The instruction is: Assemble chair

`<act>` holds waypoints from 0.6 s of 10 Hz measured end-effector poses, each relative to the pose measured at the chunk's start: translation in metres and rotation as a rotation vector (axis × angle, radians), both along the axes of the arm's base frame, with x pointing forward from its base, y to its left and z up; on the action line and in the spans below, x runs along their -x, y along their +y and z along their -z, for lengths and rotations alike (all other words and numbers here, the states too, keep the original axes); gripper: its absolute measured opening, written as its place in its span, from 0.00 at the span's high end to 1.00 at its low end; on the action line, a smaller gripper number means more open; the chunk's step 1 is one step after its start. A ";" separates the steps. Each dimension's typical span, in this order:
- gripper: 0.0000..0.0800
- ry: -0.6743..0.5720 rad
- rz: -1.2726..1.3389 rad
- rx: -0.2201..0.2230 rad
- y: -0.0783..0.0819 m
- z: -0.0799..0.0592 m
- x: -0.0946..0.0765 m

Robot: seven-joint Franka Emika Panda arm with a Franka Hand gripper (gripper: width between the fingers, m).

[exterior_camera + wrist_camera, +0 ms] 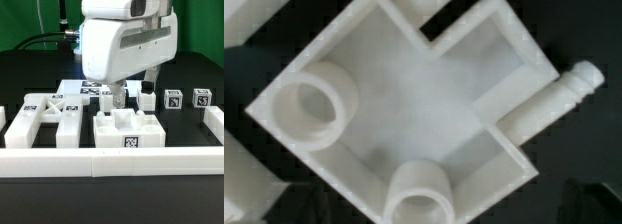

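The chair lies in loose white pieces. The seat slab (128, 128) sits mid-table with a tag on its front face. My gripper (118, 100) hangs just above the slab's rear edge, open, with nothing between its fingers. The wrist view looks straight down into the slab (420, 110): a shallow rimmed tray with two round bosses (310, 100) and a peg (557, 98) sticking out of one side. My fingertips show in that view's bottom corners. The X-braced frame (48, 112) lies at the exterior view's left. Three short tagged posts (172, 99) stand at the right.
A long low white rail (110, 160) runs across the front of the table. The marker board (80, 88) lies flat behind the frame. Another white block (4, 118) shows at the exterior view's left edge. The table surface is black.
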State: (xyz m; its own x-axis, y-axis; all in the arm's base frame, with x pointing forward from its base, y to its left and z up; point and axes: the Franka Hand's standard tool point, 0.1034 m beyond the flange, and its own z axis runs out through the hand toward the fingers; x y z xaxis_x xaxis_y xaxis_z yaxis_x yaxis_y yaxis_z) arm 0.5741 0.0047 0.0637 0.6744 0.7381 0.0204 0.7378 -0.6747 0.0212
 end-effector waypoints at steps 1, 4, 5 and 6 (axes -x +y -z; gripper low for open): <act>0.19 0.000 0.038 -0.002 0.000 0.000 0.000; 0.19 0.009 0.375 -0.031 0.011 0.011 -0.008; 0.19 0.008 0.448 -0.041 0.014 0.012 -0.011; 0.19 0.012 0.522 -0.051 0.016 0.012 -0.011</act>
